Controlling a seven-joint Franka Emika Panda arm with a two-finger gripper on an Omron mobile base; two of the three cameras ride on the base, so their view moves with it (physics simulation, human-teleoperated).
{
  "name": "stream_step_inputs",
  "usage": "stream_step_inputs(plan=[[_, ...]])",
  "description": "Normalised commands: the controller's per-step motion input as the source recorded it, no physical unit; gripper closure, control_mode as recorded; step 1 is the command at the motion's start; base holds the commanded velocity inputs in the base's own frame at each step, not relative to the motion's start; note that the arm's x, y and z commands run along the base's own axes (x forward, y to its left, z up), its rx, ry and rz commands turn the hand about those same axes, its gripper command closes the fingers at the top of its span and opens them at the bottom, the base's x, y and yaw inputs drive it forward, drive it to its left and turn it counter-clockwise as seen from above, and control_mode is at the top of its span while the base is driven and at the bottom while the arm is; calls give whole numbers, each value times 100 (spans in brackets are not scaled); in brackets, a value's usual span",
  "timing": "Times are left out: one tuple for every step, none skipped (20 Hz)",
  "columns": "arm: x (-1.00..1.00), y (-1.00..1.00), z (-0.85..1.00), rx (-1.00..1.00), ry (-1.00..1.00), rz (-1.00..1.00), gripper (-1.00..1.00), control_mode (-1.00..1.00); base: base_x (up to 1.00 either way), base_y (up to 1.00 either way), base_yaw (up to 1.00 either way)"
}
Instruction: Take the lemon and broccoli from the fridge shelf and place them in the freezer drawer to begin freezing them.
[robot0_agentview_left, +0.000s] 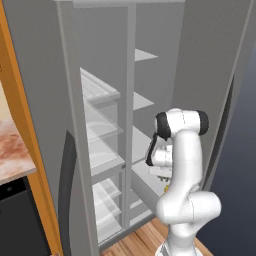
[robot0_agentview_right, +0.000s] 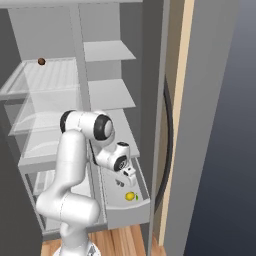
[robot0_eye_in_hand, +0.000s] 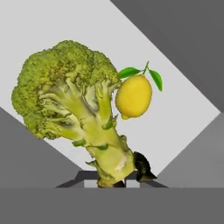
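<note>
While the fingers (robot0_eye_in_hand: 117, 177) pinch the broccoli (robot0_eye_in_hand: 72, 103) by its stalk above the open freezer drawer (robot0_agentview_right: 131, 212), 1 lemon (robot0_agentview_right: 130, 196) already lies inside; release should come low, clear of the fruit.

Arm's folded up pretty tight here: it rises from the base, bends at the dark elbow joint, then the forearm drops toward 5 o'clock in the right base view. The tool (robot0_agentview_right: 121, 182) points down, fingers (robot0_eye_in_hand: 142, 168) clamped on something.
</note>
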Motion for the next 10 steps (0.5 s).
stream_step_inputs(plan=[[36, -3, -56, 0, 0, 0, 100, -100, 0, 0, 0], [41, 0, -57, 0, 0, 0, 100, -100, 0, 0, 0], [45, 0, -59, 0, 0, 0, 100, -100, 0, 0, 0], [48, 0, -59, 0, 0, 0, 100, -100, 0, 0, 0], [49, 0, -56, 0, 0, 0, 100, -100, 0, 0, 0], [52, -5, -49, 0, 0, 0, 100, -100, 0, 0, 0], [54, -6, -47, 0, 0, 0, 100, -100, 0, 0, 0], [56, -4, -44, 0, 0, 0, 100, -100, 0, 0, 0], [56, -3, -41, 0, 0, 0, 100, -100, 0, 0, 0], [55, -2, -40, 0, 0, 0, 100, -100, 0, 0, 0]])
